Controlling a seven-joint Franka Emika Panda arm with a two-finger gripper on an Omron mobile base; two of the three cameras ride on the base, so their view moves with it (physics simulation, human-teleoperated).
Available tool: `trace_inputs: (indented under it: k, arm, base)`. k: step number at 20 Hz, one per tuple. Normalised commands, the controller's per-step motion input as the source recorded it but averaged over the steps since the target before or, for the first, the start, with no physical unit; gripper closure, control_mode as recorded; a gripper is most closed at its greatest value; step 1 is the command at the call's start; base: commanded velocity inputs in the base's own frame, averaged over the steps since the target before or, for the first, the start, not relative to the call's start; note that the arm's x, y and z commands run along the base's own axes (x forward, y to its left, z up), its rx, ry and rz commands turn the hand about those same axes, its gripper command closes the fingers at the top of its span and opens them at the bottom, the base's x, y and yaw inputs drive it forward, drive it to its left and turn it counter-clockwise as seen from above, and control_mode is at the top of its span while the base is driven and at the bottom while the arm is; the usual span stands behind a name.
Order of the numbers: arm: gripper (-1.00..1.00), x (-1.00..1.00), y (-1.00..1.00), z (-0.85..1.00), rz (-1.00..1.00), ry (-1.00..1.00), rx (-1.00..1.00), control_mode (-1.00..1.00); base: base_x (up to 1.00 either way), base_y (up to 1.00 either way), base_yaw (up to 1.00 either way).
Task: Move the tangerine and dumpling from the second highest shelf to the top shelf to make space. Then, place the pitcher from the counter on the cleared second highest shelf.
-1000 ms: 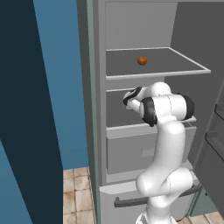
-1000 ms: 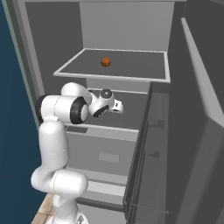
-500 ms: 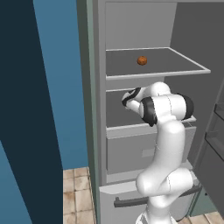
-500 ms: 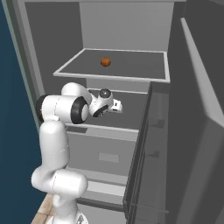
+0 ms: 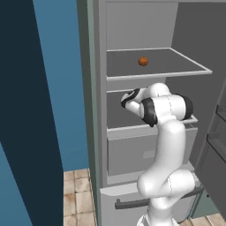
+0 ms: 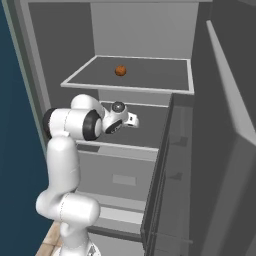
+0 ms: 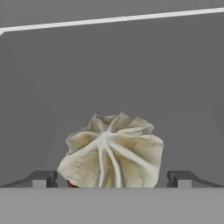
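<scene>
The tangerine [image 5: 143,61] [image 6: 120,71], a small orange ball, rests on the top shelf [image 5: 176,70] [image 6: 165,89] of the open fridge. One level lower, my hand reaches in over the second highest shelf [image 5: 115,123] [image 6: 150,122]. The hand view looks straight at the dumpling [image 7: 112,151], a pale cream pleated lump lying on that dark shelf. My gripper [image 7: 113,178] is open, with one dark fingertip [image 7: 43,178] on each side of the dumpling and a gap between each tip and it. The pitcher and the counter are out of view.
The open fridge door [image 6: 220,165] with its dark bins stands to the right of the arm. Below the shelves sits a grey drawer front [image 5: 132,154] [image 6: 120,175]. A blue wall [image 5: 44,110] rises on the left, above beige floor tiles [image 5: 79,198].
The jaws have opened slightly wider. The arm has shifted slightly; the tangerine and the shelves have stayed where they were.
</scene>
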Motion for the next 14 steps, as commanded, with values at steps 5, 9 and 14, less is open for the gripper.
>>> trace_inputs:
  k: [5,9,14]
  arm:
    - [-1.0,0.2,0.26,-0.31,0.0,-0.05,0.0,-1.0]
    - [-1.0,0.19,0.16,-0.3,0.0,-0.01,0.0,-1.0]
    - [1.0,0.11,0.06,-0.25,0.0,0.0,0.0,-1.0]
  base:
    - [0.0,0.0,0.0]
    - [0.0,0.0,0.0]
    - [0.0,0.0,0.0]
